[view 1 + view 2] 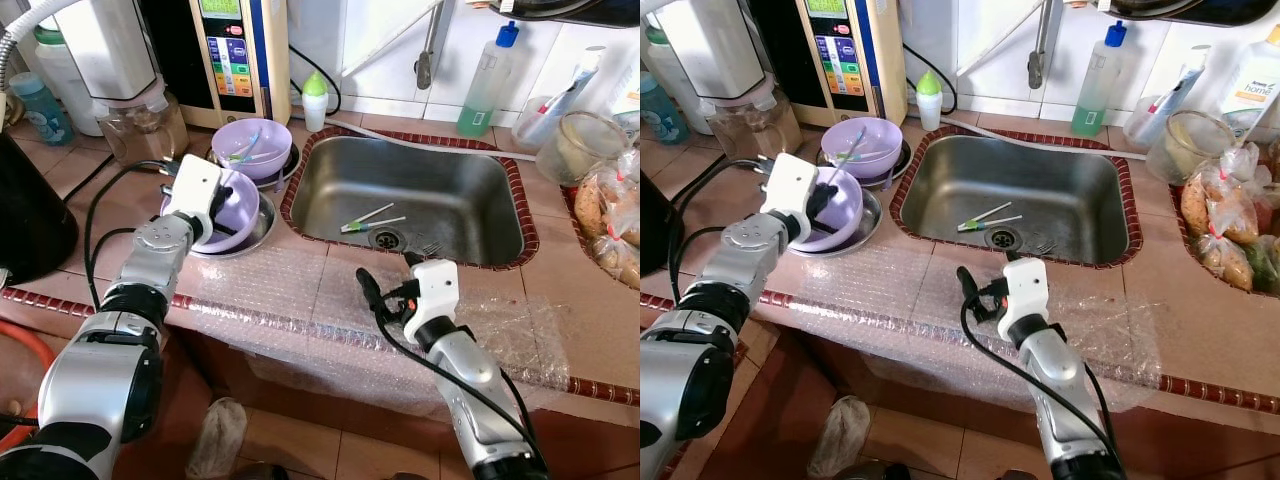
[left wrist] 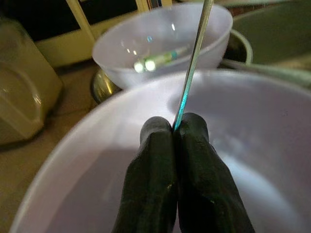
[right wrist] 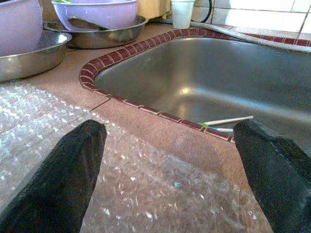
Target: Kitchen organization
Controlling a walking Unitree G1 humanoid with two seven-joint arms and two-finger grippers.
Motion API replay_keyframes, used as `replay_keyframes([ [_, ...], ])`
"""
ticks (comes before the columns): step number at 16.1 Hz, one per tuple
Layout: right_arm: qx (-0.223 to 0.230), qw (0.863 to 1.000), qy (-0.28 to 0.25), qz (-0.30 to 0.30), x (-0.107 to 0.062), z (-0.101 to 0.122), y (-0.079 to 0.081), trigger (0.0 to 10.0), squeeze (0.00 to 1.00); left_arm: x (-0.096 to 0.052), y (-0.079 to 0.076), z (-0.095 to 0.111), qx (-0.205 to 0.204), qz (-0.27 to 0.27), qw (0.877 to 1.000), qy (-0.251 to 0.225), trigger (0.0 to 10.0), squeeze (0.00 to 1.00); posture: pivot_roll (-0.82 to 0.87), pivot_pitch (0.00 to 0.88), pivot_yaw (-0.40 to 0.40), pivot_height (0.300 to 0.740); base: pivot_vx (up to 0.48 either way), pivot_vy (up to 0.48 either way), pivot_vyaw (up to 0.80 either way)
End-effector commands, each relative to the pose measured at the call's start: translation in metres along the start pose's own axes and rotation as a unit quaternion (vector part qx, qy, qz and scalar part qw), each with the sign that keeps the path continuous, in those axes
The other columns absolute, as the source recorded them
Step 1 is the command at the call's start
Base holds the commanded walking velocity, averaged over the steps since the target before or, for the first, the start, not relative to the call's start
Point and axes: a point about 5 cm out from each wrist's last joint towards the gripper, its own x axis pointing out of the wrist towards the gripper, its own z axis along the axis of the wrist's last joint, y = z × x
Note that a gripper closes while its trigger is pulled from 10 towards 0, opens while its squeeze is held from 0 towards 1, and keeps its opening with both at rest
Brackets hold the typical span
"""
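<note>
My left gripper [image 1: 215, 215] reaches into the near purple bowl [image 1: 243, 203], which rests in a steel dish [image 1: 262, 228]. Its fingers [image 2: 160, 145] are shut on a thin stick-like utensil [image 2: 194, 58] with a teal-green part. Behind it, a second purple bowl [image 1: 255, 140] holds a green-tipped utensil [image 2: 158, 60]. The steel sink [image 1: 450, 190] contains two green-handled utensils [image 1: 370, 220] and a fork [image 1: 428, 248] near the drain. My right gripper [image 1: 388, 275] hangs open over the bubble wrap [image 1: 280, 290] in front of the sink, nothing between its fingers [image 3: 63, 170].
A water purifier [image 1: 230, 50] and a blender jug [image 1: 140, 120] stand at the back left, with a dark appliance [image 1: 30, 220] at far left. A green soap bottle [image 1: 487, 85], a glass jar [image 1: 580, 145] and bagged food [image 1: 610, 215] crowd the right. The faucet [image 1: 428, 50] hangs over the sink.
</note>
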Motion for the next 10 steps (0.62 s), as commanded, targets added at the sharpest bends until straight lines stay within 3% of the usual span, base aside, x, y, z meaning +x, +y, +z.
replay_keyframes([
  [1, 0.007, 1.000, -0.004, 0.000, 0.004, 0.002, -0.001, 10.0, 0.00, 0.000, 0.010, 0.015, 0.003, 0.018, 0.999, -0.032, 0.0, 0.00, -0.09, 0.000, 0.043, 0.740, 0.000, 0.000, 0.00],
  [4, 0.011, 1.000, -0.012, -0.006, 0.010, 0.006, -0.002, 10.0, 0.00, -0.001, 0.014, 0.033, 0.012, 0.036, 0.995, -0.088, 0.0, 0.00, -0.08, 0.000, 0.038, 0.740, 0.000, 0.000, 0.00],
  [7, 0.031, 0.999, -0.021, -0.013, 0.016, 0.010, -0.004, 10.0, 0.00, -0.005, 0.018, 0.060, 0.057, 0.063, 0.983, -0.164, 0.0, 0.00, -0.07, 0.000, 0.042, 0.740, 0.000, 0.000, 0.00],
  [8, 0.036, 0.999, -0.031, -0.011, 0.021, 0.017, -0.003, 10.0, 0.00, -0.006, 0.008, 0.068, 0.088, 0.052, 0.976, -0.193, 0.0, 0.00, -0.06, 0.000, 0.045, 0.740, 0.000, 0.000, 0.00],
  [10, 0.050, 0.998, -0.048, -0.010, 0.027, 0.025, -0.003, 10.0, 0.00, -0.005, -0.009, 0.067, 0.094, 0.031, 0.974, -0.203, 0.0, 0.00, -0.06, 0.000, 0.045, 0.740, 0.000, 0.000, 0.00],
])
